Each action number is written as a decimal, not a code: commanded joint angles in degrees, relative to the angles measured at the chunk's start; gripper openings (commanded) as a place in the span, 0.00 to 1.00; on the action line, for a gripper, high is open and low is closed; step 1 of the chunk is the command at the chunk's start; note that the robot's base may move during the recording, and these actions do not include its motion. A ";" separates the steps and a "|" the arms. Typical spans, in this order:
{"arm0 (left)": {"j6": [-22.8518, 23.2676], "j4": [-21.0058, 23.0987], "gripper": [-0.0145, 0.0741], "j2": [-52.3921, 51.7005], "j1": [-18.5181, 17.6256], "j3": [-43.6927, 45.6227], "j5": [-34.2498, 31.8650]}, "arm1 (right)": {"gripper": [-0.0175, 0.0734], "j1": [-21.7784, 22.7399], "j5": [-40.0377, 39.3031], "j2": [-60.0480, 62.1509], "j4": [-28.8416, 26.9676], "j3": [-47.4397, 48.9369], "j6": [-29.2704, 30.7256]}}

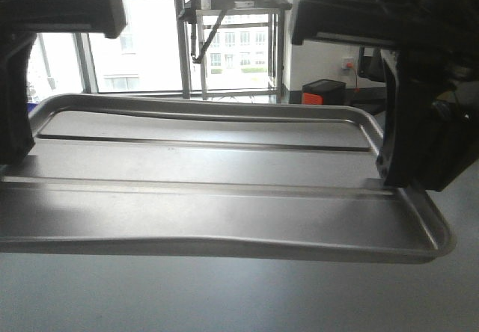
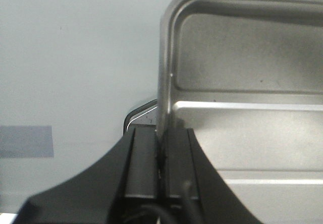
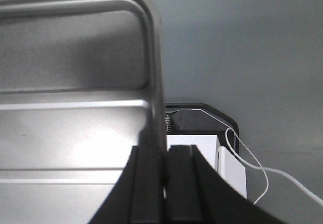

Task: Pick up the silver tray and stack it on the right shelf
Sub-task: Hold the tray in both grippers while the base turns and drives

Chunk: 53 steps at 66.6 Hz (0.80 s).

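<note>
Silver tray (image 1: pixel 224 197) spans whole gap between left tool (image 2: pixel 161 135) and right tool (image 3: pixel 164 153), both clamped on rims. Left of tray: bare grey surface (image 2: pixel 75 57), open. Under tray's right edge: black box (image 3: pixel 202 118), white box (image 3: pixel 227 173), loose white cable (image 3: pixel 263 169). Beyond tray: metal stand (image 1: pixel 232 48), windows (image 1: pixel 150 40).

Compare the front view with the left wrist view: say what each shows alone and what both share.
Front only: the full width of the tray, the right gripper on one end, windows behind, and a black-and-red box by the wall. Left wrist only: a close look at the fingers pinching the tray's rim, a blue-grey rectangle on the floor, and a dark object peeking from under the rim. Both: the tray with its ridges, and the left gripper shut on it.
</note>
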<state>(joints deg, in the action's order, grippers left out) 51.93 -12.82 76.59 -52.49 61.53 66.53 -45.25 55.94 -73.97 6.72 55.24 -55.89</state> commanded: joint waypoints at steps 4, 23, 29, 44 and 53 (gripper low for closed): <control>-0.22 -0.45 0.05 -1.72 -0.47 1.67 -1.44 | 0.25 -0.08 -2.57 1.57 1.25 1.72 -0.28; -0.22 0.79 0.05 -1.72 -0.47 1.67 -1.07 | 0.25 -0.08 -2.51 1.57 1.46 1.72 -0.28; -0.22 0.79 0.05 -1.72 -0.47 1.67 -1.07 | 0.25 -0.08 -2.51 1.57 1.48 1.72 -0.28; -0.22 0.79 0.05 -1.72 -0.47 1.67 -1.07 | 0.25 -0.08 -2.60 1.57 1.47 1.72 -0.28; -0.22 0.79 0.05 -1.72 -0.47 1.67 -0.69 | 0.25 -0.08 -2.37 1.57 1.47 1.72 -0.28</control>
<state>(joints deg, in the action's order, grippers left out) 51.93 -12.29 76.59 -52.49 61.53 66.33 -45.25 56.16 -73.97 7.22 55.24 -55.89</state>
